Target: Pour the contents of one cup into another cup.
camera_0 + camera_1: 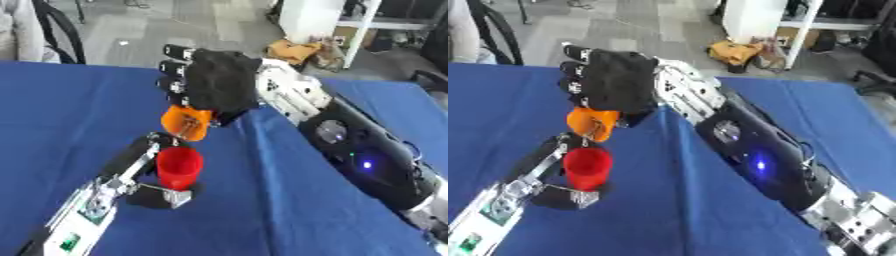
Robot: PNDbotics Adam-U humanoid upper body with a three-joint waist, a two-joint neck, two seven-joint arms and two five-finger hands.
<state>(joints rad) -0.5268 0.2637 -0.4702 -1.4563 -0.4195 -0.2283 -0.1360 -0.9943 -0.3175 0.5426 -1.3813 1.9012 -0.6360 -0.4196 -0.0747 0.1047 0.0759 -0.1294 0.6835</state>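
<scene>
While gripped by the right hand (217,82), orange cup (186,122) tilts over red cup (178,167)

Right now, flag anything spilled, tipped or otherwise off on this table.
No spill shows on the blue tablecloth. The orange cup is tilted mouth-down in the right hand above the upright red cup, which the left hand holds. That tilt fits pouring, so nothing stands out.
</scene>
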